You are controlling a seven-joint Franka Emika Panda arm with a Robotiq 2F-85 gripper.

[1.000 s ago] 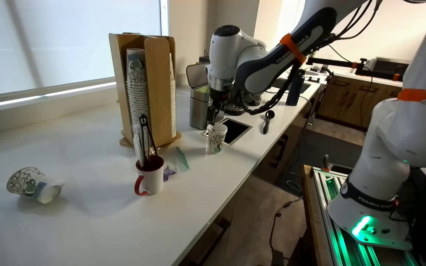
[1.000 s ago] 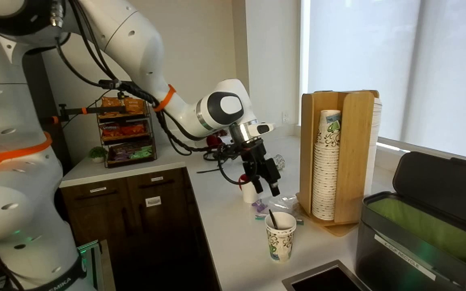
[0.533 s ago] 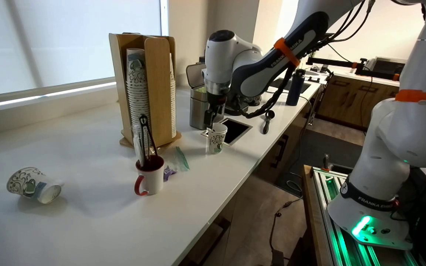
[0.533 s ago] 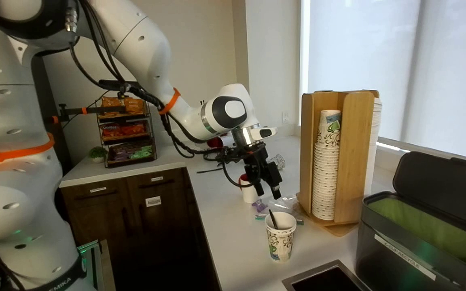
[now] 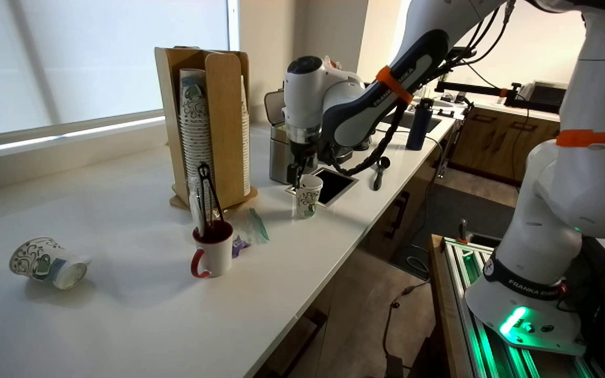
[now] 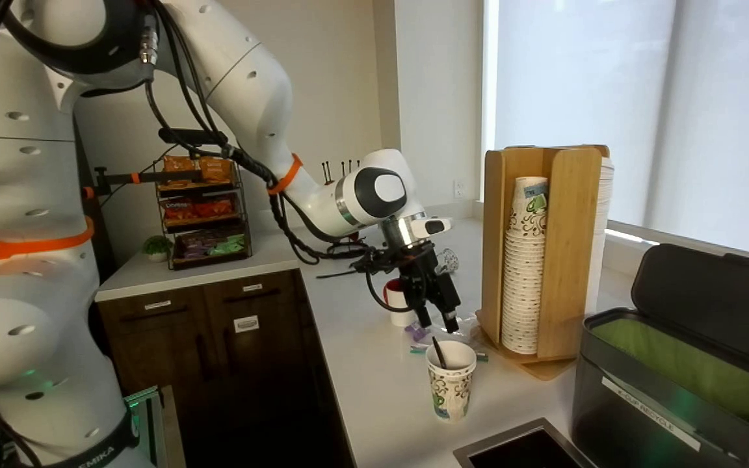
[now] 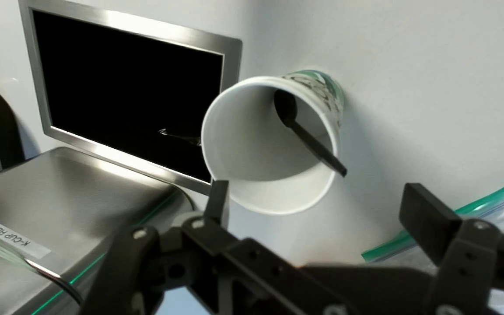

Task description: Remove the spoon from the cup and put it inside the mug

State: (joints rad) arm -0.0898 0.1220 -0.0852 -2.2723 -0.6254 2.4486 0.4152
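Black spoon (image 7: 317, 147) leans in the cup (image 5: 309, 198) beneath a spread gripper (image 6: 438, 320)

Going left to right in an exterior view, a sideways cup (image 5: 45, 265) lies on the white counter (image 5: 124, 320), well apart from the rest. Next comes the mug (image 5: 218, 257), upright, its red handle on the left. A black utensil (image 5: 215, 198) with a looped top and a pale utensil (image 5: 196, 210) stick up from its mouth, crowding it. Behind it, toward the window (image 5: 97, 63), rises a wooden rack (image 5: 223, 126) loaded with stacked cups (image 5: 195, 128). A purple packet (image 5: 238, 245) lies just beside the mug. Past it, a clear bag (image 5: 257, 227) with a green strip lies between the mug and the cup. A metal bin (image 5: 280, 163), lid raised, stands farther back, partly hidden by the gripper.

Then comes the cup itself: patterned paper, upright. The spoon sits bowl down inside it, tilted, its handle poking out past the rim. The gripper hangs just above, its fingers (image 7: 428, 223) set wide apart, clear of the spoon; in the wrist view the handle's end shows ahead of the gap between them. Just beyond the cup, a metal frame (image 7: 231, 65) around a black rectangle is set into the counter, near the bin. Farther right lies a dark scoop (image 5: 379, 173), and beyond it stands a blue bottle (image 5: 419, 126). The white arm (image 5: 371, 107) reaches in from the right.
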